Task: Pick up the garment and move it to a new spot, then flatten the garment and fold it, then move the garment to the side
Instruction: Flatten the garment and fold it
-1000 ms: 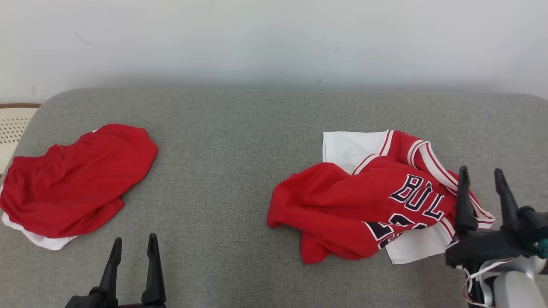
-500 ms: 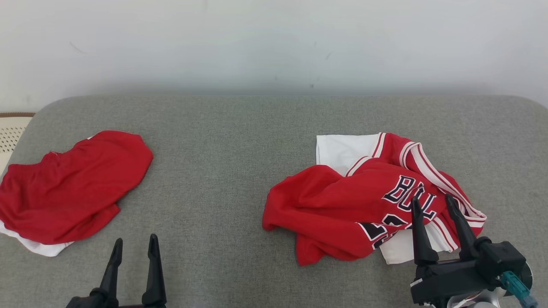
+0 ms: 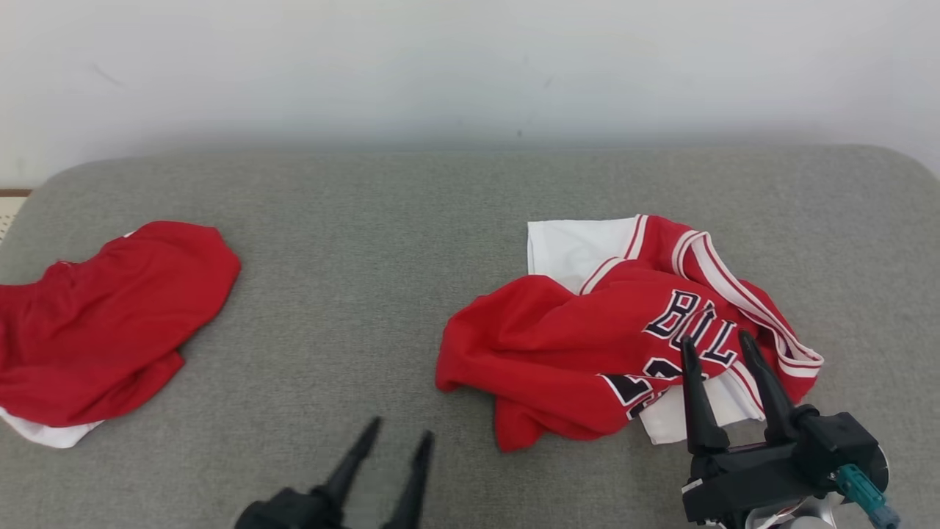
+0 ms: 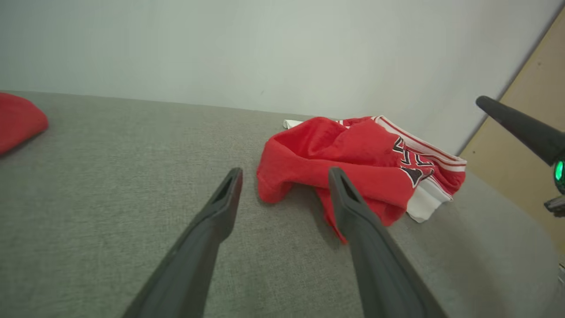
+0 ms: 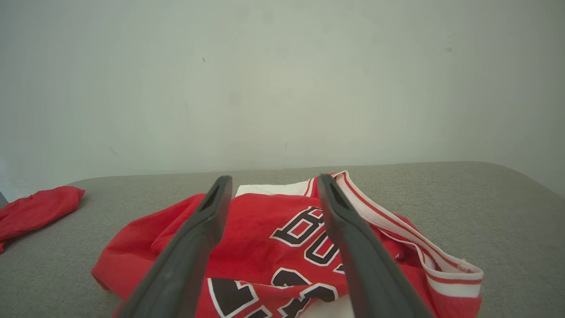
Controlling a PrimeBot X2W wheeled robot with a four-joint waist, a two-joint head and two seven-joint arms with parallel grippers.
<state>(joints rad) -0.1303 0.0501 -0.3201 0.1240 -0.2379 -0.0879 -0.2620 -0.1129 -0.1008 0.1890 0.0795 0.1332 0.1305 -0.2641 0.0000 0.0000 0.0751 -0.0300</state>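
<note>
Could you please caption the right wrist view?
Right gripper, jaws open, facing a crumpled red jersey on a grey cushion.

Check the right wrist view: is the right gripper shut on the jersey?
No: the right gripper is open, fingers spread wide, with no cloth of the jersey pinched between them.

The left tool (image 4: 284, 172) holds its two long dark fingers spread wide above the grey fabric counter (image 4: 110, 176), pointing toward a crumpled red jersey with white trim (image 4: 353, 154). Another red cloth (image 4: 17, 121) lies far left.
</note>
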